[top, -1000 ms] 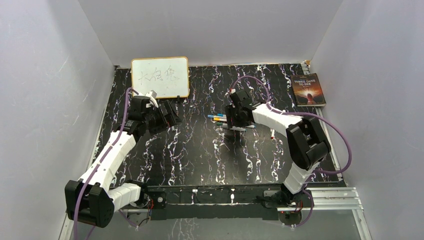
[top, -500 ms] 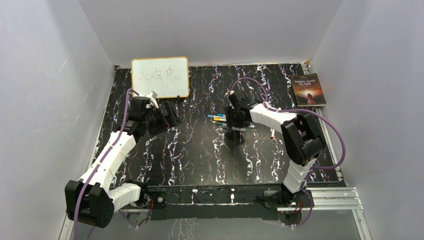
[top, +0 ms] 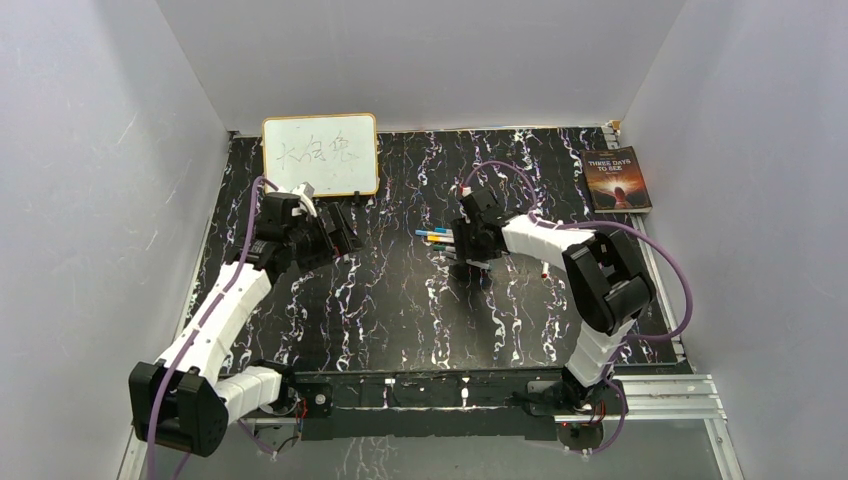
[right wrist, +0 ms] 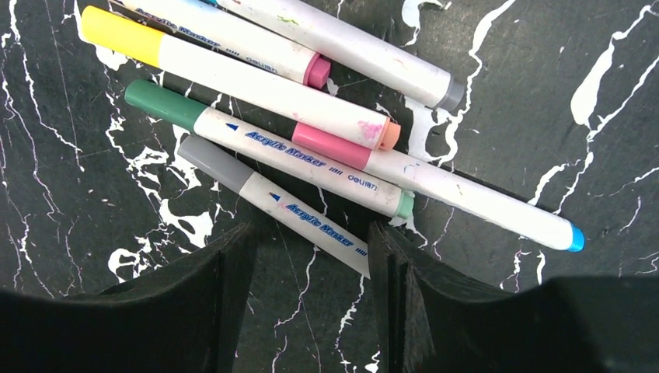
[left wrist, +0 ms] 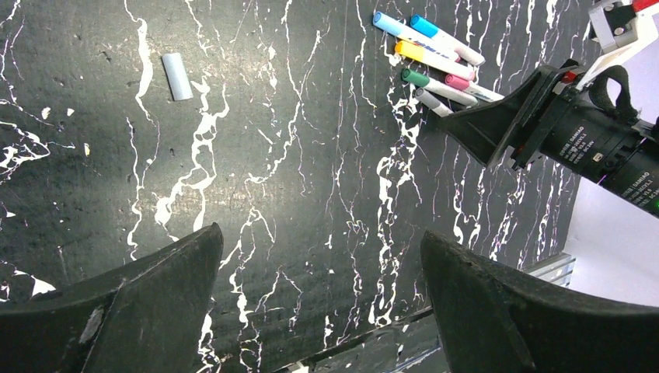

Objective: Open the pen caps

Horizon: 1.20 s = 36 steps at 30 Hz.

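Observation:
Several pens (right wrist: 295,167) lie in a loose pile on the black marble table, white barrels with caps on: yellow (right wrist: 120,35), green (right wrist: 163,105), grey (right wrist: 214,163) and pink (right wrist: 330,146). The pile also shows in the top view (top: 437,238) and the left wrist view (left wrist: 435,58). My right gripper (right wrist: 311,260) is open, low over the pile's near side, and the grey-capped pen's barrel end lies between its fingers (right wrist: 392,287). My left gripper (left wrist: 320,241) is open and empty, far left of the pens. A loose grey cap (left wrist: 176,75) lies alone on the table.
A framed whiteboard (top: 320,155) leans at the back left. A book (top: 615,180) lies at the back right corner. A white pen with a red end (top: 544,272) lies right of my right gripper (top: 470,255). Grey walls enclose the table on three sides.
My right arm's elbow has shifted slightly left and its gripper has settled closer onto the pen pile. My left arm has not moved.

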Available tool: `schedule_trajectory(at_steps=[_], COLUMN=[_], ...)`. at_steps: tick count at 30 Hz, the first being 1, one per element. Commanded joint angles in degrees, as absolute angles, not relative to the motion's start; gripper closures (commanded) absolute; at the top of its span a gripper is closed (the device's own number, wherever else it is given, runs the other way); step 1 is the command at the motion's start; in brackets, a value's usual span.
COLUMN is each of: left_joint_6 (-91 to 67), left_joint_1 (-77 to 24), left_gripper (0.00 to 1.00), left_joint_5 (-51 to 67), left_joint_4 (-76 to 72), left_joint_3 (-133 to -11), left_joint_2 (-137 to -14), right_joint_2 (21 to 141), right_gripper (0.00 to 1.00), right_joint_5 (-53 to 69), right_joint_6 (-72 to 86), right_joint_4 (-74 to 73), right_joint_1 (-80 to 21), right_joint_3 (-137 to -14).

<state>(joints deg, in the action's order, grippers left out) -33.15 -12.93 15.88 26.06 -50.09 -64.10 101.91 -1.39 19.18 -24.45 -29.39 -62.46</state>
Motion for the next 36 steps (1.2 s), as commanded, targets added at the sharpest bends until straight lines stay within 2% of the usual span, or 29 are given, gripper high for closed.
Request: schedule_trajectory(at_steps=[1, 19, 29, 36], left_joint_6=[-33.24, -33.98, -34.8, -34.84], left_joint_1=[-12.93, -12.95, -12.94, -12.95], left_gripper=[0.02, 0.02, 0.02, 0.02], left_joint_5=[16.13, 16.49, 17.92, 17.48], left_joint_4=[28.03, 28.68, 27.56, 28.23], left_joint_3=[-50.3, -48.81, -47.28, -46.39], left_joint_2=[-61.53, -58.49, -58.48, -57.87], right_joint_2=[100.11, 91.98, 92.22, 94.44], right_gripper=[0.48, 0.5, 0.51, 0.52], right_joint_5=[0.53, 0.45, -3.25, -6.77], right_joint_6=[20.15, 23.76, 27.85, 29.72], right_joint_4=[-22.53, -23.07, -24.34, -26.5], right_joint_1=[-29.27, -35.55, -42.97, -44.45], right_joint_3=[-59.51, -53.99, -53.73, -54.76])
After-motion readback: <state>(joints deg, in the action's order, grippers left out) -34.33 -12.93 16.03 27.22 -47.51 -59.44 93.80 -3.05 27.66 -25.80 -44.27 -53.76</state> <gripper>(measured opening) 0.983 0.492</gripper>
